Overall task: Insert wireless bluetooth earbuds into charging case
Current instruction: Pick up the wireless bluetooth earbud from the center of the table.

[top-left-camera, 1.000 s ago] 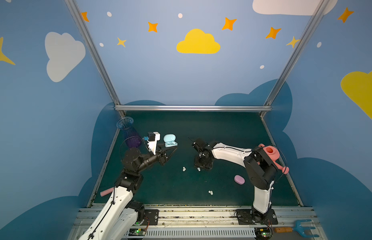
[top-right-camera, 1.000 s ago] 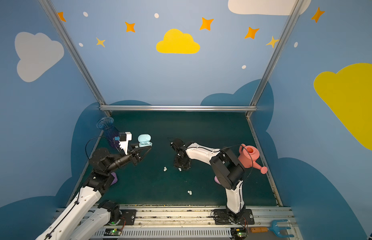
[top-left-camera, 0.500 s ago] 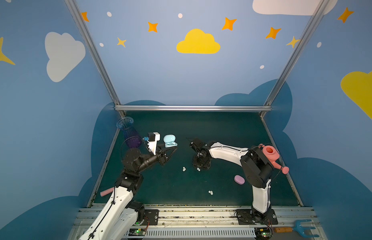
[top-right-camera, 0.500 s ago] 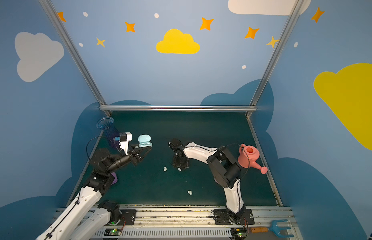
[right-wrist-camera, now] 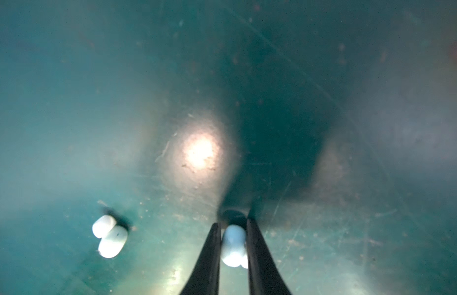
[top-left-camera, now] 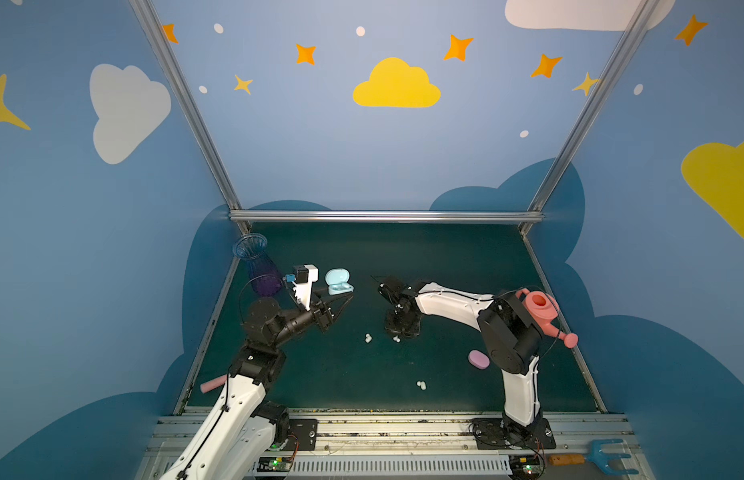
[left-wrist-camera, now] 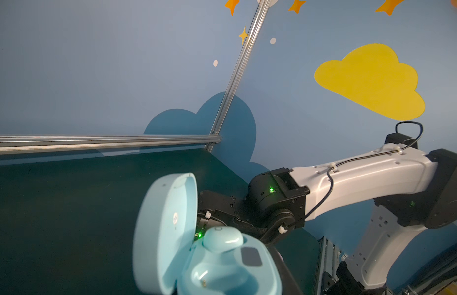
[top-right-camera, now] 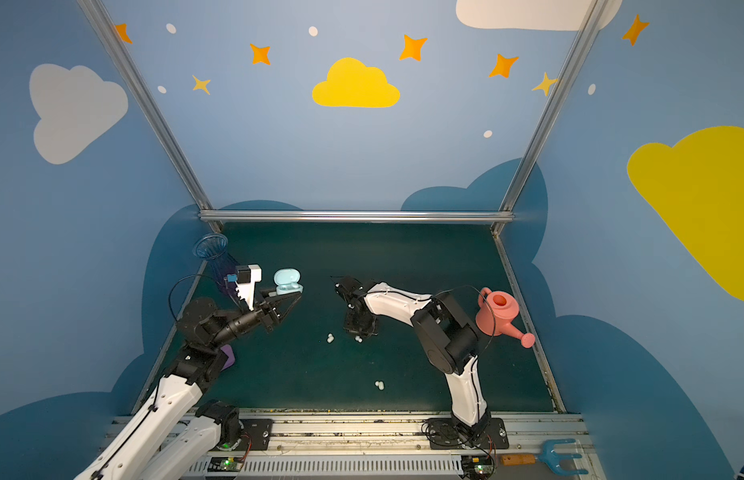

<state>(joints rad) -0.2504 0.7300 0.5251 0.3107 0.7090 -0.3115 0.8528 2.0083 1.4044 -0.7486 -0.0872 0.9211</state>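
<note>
The pale blue case [top-left-camera: 339, 282] is open, lid upright, with a matching blue seated earbud [left-wrist-camera: 222, 238] in one of its two sockets. Front-right of the case, a whitish pinched earbud [right-wrist-camera: 233, 245] sits between the right gripper's [right-wrist-camera: 233, 224] jaws. A loose earbud [right-wrist-camera: 109, 236] lies beside it and a third earbud [top-left-camera: 421, 385] farther forward.

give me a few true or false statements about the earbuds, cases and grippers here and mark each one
1. The right gripper is shut on an earbud. True.
2. The blue case has its lid closed. False: it stands open.
3. Both sockets of the blue case are filled. False: one holds a seated earbud, the other socket is empty.
4. A pink watering can stands near the right arm. True.
5. The left gripper is empty. False: it holds the blue case.
</note>
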